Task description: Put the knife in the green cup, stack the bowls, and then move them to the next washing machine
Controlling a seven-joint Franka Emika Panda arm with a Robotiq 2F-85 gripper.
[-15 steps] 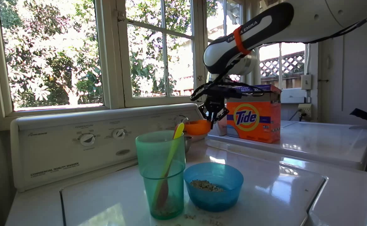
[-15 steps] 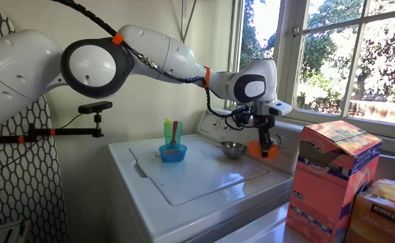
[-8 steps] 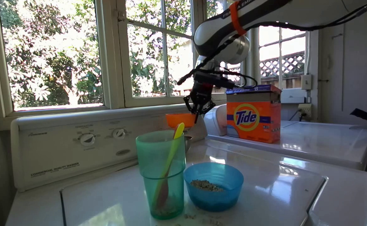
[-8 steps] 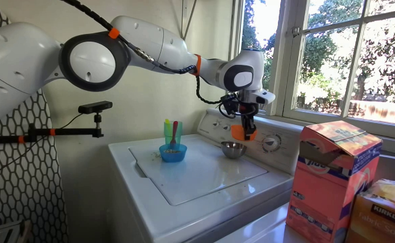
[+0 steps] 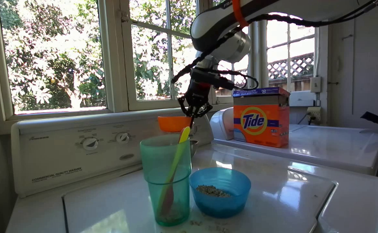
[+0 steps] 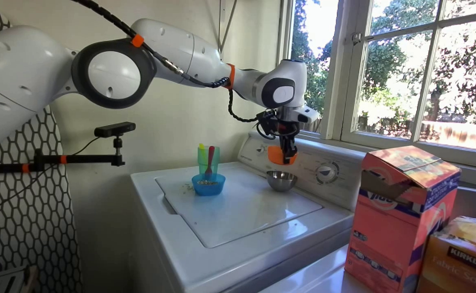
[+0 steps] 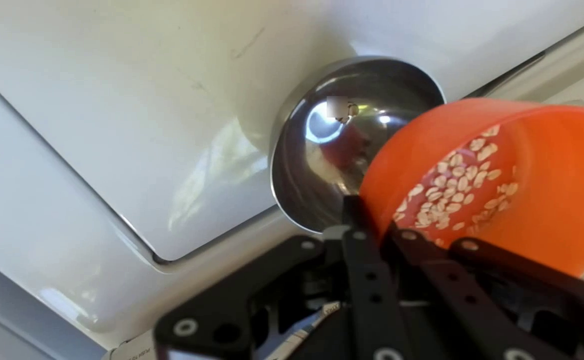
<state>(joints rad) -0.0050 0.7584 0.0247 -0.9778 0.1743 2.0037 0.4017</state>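
Washer (image 6: 238, 215) was the work surface. Clock calls: 12 = top of each view. Neighboring machine (image 5: 324, 145) lay at 2 o'clock from the washer in an exterior view. Couldn't tell which of the two counted as "next", so final-move status was ambiguous.

Arm (image 6: 176, 57) reached in from 9 o'clock in an exterior view. Detergent box (image 5: 261, 124) stood on the neighboring machine; not part of the job.

Green cup (image 5: 156, 176) stood upright on the washer. Blue bowl (image 5: 222, 205) was just beside it, at its 3 o'clock in an exterior view. Metal bowl (image 6: 281, 185) sat upright on the washer too, well apart, at the blue bowl's 3 o'clock in an exterior view; looked like the stack base to me.

Claw (image 7: 374, 215) was closed down narrow on the rim of the orange bowl (image 6: 275, 155), which hung at 12 o'clock over the metal bowl in an exterior view, gap visible. Held, not stacked. My read: mid stacking step, lowering and release left. If the neighboring machine was the target, the whole carry was left as well.

Knife (image 5: 184, 135) leaned in the green cup, top toward 1 o'clock: step done. Red utensil (image 6: 211, 152) shared the green cup.

Oat-looking flakes (image 7: 450, 194) lay in the orange bowl; tipping it risked a spill.
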